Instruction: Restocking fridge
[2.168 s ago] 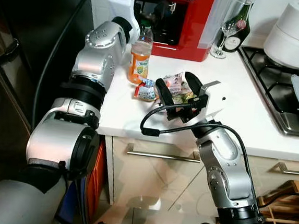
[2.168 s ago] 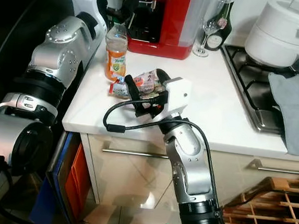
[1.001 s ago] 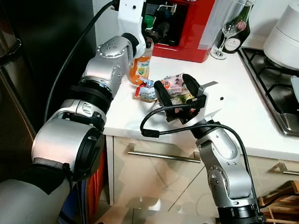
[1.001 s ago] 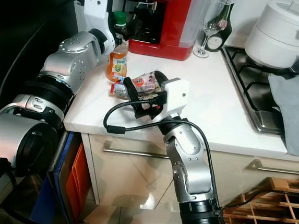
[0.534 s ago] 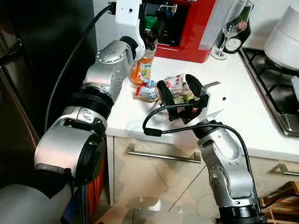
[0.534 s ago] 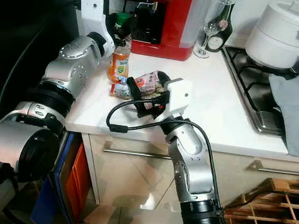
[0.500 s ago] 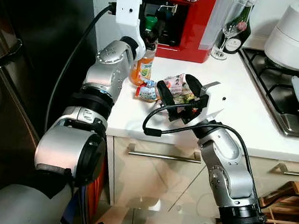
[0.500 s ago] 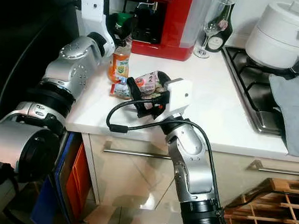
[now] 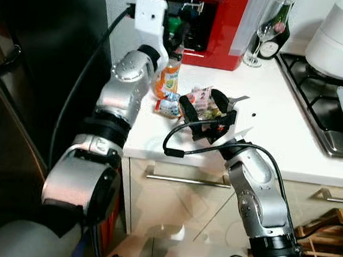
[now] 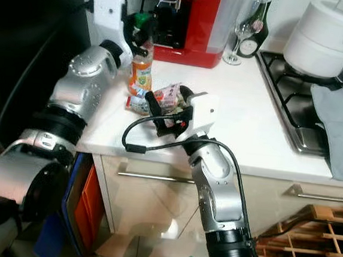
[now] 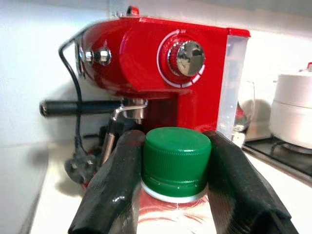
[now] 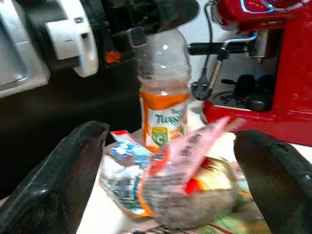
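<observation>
Left wrist view puts my left gripper (image 11: 175,161) right at the neck of the juice bottle (image 10: 142,66): the two rubbery black fingers (image 11: 109,187) press against either side of its ribbed green cap (image 11: 176,156), so I am pinching the bottle there. It is a clear plastic bottle with an orange label and orange drink in its lower half, standing upright near the left end of the smooth white countertop (image 9: 280,123). Behind it sits a glossy red espresso machine (image 11: 161,63) with a chrome knob and a black portafilter handle.

Just beside the bottle's base lies a heap of crinkly snack packets (image 12: 175,187), shiny foil and clear wrap in pink, red and blue. My right gripper (image 9: 208,110) hangs over that heap with its curved black fingers (image 12: 58,180) spread wide on either side, not closed on anything; whether the tips touch the wrappers I cannot tell.

Further along the counter a stemmed wine glass (image 9: 264,31) and a dark bottle (image 10: 251,42) stand by the red machine. To my right a gas hob (image 9: 318,105) with black grates carries a rounded white pot (image 10: 324,36), and a grey cloth (image 10: 340,119) lies over its edge. Below the counter run cream drawer fronts with a brushed metal handle (image 9: 185,178), over a glossy pale tiled floor (image 9: 167,248). A dark fridge door (image 9: 18,91) rises to my left.
</observation>
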Controlling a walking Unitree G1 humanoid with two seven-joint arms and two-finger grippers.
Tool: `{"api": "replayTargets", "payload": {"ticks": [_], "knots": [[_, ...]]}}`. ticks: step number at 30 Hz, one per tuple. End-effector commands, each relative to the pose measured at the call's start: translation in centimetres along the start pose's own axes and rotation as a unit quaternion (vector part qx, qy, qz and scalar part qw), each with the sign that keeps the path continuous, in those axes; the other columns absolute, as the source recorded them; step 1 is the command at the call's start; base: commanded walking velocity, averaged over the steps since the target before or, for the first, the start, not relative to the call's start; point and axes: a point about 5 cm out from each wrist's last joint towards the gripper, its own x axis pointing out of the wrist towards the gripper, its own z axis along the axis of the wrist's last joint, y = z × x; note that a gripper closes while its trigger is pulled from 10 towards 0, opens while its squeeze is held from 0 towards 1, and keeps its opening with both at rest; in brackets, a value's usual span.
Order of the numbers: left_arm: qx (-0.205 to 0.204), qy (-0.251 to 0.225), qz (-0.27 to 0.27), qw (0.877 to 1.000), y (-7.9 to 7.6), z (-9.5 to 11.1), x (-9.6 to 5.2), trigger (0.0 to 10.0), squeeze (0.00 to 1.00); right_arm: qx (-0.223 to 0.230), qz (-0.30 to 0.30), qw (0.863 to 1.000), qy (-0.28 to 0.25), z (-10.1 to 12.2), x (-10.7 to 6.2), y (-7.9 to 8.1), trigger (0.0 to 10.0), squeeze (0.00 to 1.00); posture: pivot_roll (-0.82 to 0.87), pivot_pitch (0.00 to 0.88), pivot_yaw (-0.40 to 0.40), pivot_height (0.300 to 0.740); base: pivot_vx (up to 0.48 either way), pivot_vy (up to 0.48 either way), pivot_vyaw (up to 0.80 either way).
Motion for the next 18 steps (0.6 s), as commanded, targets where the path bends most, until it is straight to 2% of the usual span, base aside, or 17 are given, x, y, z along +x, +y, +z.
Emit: {"api": "replayTargets", "payload": {"ticks": [1,4,6,7,8,14,18], "knots": [[0.065,-0.118,0.025,0.991,0.4,4.6,-0.4,0.0,0.00,-0.019,-0.039,0.999,-0.026,1.0,0.2,-1.4,10.0,0.00,-0.07,0.000,-0.029,0.740,0.000,0.000,0.00],[0.113,-0.188,0.037,0.975,0.1,6.7,-1.2,0.0,0.00,-0.033,-0.081,0.994,-0.062,2.4,0.3,-2.4,10.0,0.00,-0.06,0.000,-0.026,0.740,0.000,0.000,0.00],[0.112,-0.201,0.039,0.972,0.0,7.0,-1.4,0.0,0.00,-0.035,-0.089,0.993,-0.069,2.7,0.4,-2.7,10.0,0.00,-0.06,0.000,-0.026,0.740,0.000,0.000,0.00],[0.105,-0.210,0.036,0.971,-0.2,7.2,-1.6,2.3,0.00,-0.038,-0.097,0.992,-0.076,3.0,0.4,-2.9,10.0,0.00,-0.06,0.000,-0.026,0.740,0.000,0.000,0.00],[0.095,-0.222,0.040,0.970,-0.3,7.4,-1.9,10.0,0.00,-0.043,-0.112,0.989,-0.083,3.4,0.5,-3.4,10.0,0.00,-0.06,0.000,-0.026,0.740,0.000,0.000,0.00],[0.108,-0.230,0.051,0.966,-0.5,7.5,-2.2,10.0,0.00,-0.049,-0.125,0.987,-0.087,3.3,0.6,-3.8,10.0,0.00,-0.05,0.000,-0.027,0.740,0.000,0.000,0.00],[0.110,-0.238,0.056,0.963,-0.5,7.9,-2.3,10.0,0.00,-0.051,-0.126,0.987,-0.088,3.2,0.6,-3.8,10.0,0.00,-0.05,0.000,-0.027,0.740,-0.427,0.000,0.00]]}}
